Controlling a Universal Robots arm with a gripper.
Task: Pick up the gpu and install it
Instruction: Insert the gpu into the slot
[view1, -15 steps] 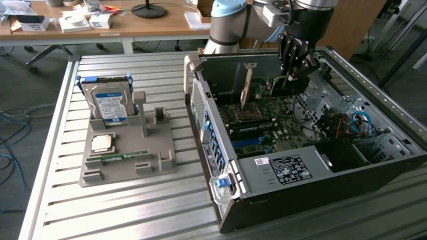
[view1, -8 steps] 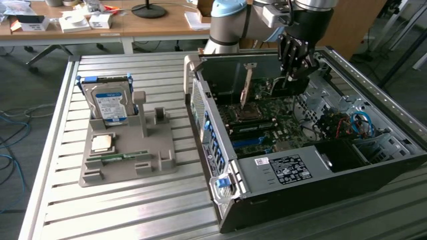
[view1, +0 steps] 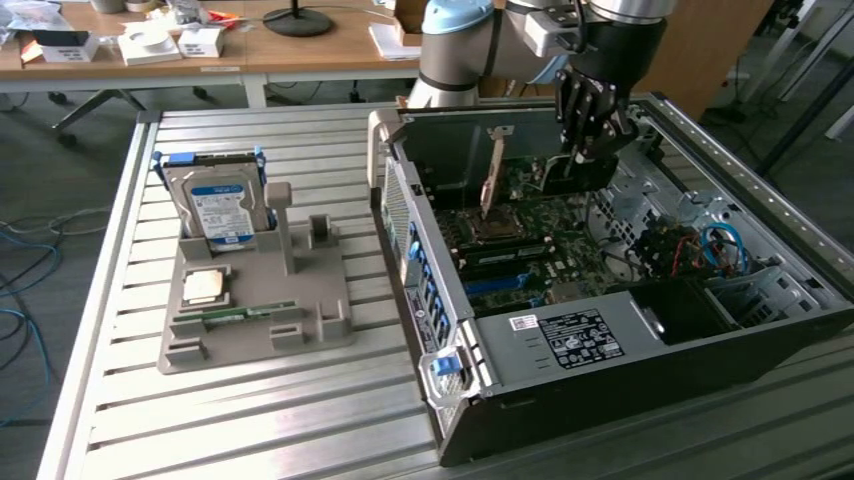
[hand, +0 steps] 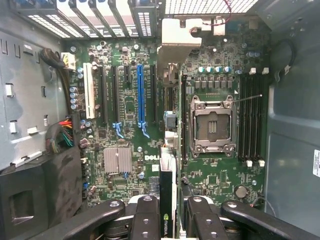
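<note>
Slatted metal table (view1: 240, 420), seen from exterior view. On it, toward that view's right: open computer case (view1: 627, 370), lying on its side, inside facing up. Robot arm (view1: 454, 40) reaching down into case from the far side. Motherboard (hand: 125, 115) across case floor.

Toward exterior view's left, well apart from case: grey holder (view1: 320, 300), carrying upright hard drive (view1: 220, 210) with blue label.

Graphics card (hand: 167, 195) inside case, standing on edge over motherboard, silver bracket (hand: 180, 40) at the end toward case's slotted wall. Claw (view1: 587, 150) clenched on graphics card, one finger (hand: 145, 220) on either side. Lines up between blue slot (hand: 141, 95) and empty processor socket (hand: 212, 125). Cannot tell whether lower edge touches a slot; possibly just above.

Flat on holder: square chip (view1: 203, 287), slim green memory stick (view1: 240, 315).
</note>
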